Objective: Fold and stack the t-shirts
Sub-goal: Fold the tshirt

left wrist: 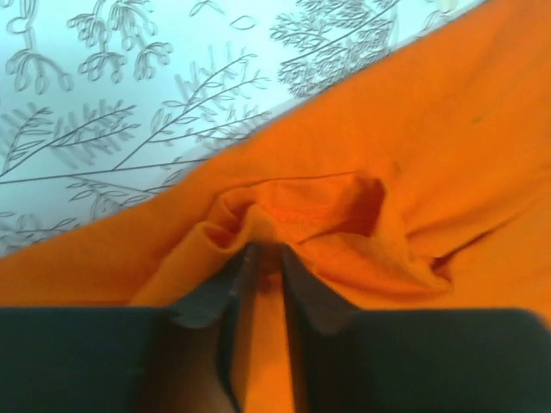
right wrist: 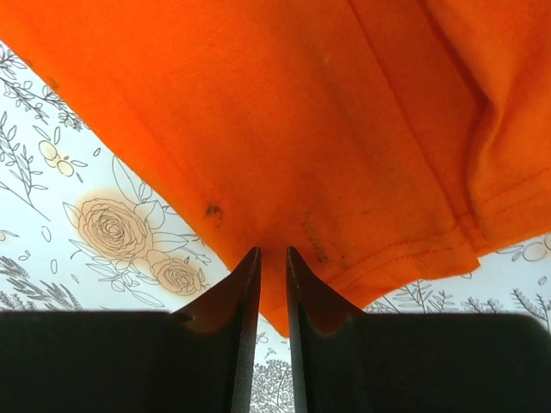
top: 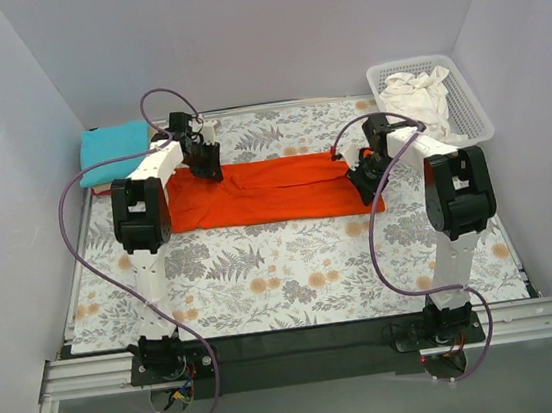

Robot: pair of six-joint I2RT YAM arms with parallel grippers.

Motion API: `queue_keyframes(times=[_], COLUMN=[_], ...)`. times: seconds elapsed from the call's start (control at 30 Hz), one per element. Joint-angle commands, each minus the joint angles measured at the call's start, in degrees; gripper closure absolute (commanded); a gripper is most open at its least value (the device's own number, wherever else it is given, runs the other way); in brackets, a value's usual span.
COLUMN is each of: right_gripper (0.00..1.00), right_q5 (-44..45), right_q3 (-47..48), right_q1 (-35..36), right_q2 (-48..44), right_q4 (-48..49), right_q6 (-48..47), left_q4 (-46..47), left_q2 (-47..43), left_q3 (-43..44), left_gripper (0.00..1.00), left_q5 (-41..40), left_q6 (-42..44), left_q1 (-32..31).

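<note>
A bright orange t-shirt [top: 274,192] lies folded into a long strip across the middle of the floral cloth. My left gripper [top: 208,166] is a good way in from the strip's left end. In the left wrist view it [left wrist: 267,248] is slightly open at a bunched fold of the orange t-shirt [left wrist: 430,129]. My right gripper [top: 364,188] is at the strip's right end, and its jaws [right wrist: 273,251] stand narrow on a hemmed corner of the orange t-shirt [right wrist: 301,112]. A folded teal t-shirt [top: 112,146] rests at the back left. A crumpled white t-shirt [top: 421,88] lies in the basket.
The white lattice basket [top: 476,111] stands at the back right corner. The grey floral cloth [top: 264,268] covers the table, and white walls close in the left, back and right. A red sliver [top: 99,190] shows under the teal shirt.
</note>
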Motion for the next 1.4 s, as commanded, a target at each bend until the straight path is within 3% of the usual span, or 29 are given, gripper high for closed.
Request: queue_keyframes(times=[0.0,0.1,0.23,0.37,0.47,0.53,0.63,0.93,1.2,1.37], right_gripper=[0.78,0.78,0.79,0.8,0.8,0.8,0.79,0.82,0.84,0.85], right_q5=[-0.6,-0.6,-1.7,-7.4,-14.0,-14.4,-12.5,2.0,4.5,-2.3], right_q3=[-1.2,-6.1,-14.0,-21.1,-20.8,-17.5,-10.3,-2.1,-12.2,-20.7], right_q1=[0.4,0.9,3.0,10.2,12.0,11.2,7.7,5.3,5.8,10.3], right_q2=[0.4,-1.4,-6.2,-12.5,-17.7,-20.0,-19.1,-5.0,-4.0,-9.3], right_q4=[0.9,1.0,0.4,-5.2,-10.4,-11.1,-9.4,3.1,4.1,-0.3], right_q6=[-1.4,-2.2,-3.6,-6.7,-8.0,-7.7,-6.9,-0.8,-0.8,-1.4], left_q4=[-1.9,-3.0,-3.0,-5.6,-5.0,-3.6,-3.1,1.0,2.0,1.9], left_q2=[0.6,0.9,-5.1,-15.3,-21.7,-27.1,-30.1,-26.7,-17.9,-9.7], left_q3=[5.5,6.7,4.6,1.5,-6.4,-13.5,-21.0,-27.0,-24.0,-15.4], left_gripper=[0.77,0.69,0.66,0.64,0.62,0.57,0.58,0.72,0.75,0.77], left_q5=[1.6,2.0,3.4,2.9,3.0,1.4,-1.4,-8.9,-11.1,-10.0], left_q6=[-2.7,-4.4,-5.2,-6.6,-8.1,-11.1,-14.9,-19.8,-17.5,-14.4], left_q1=[-1.2,-1.3,-1.2,-1.2,-0.6,-0.4,-0.4,-0.4,-0.4,-1.5])
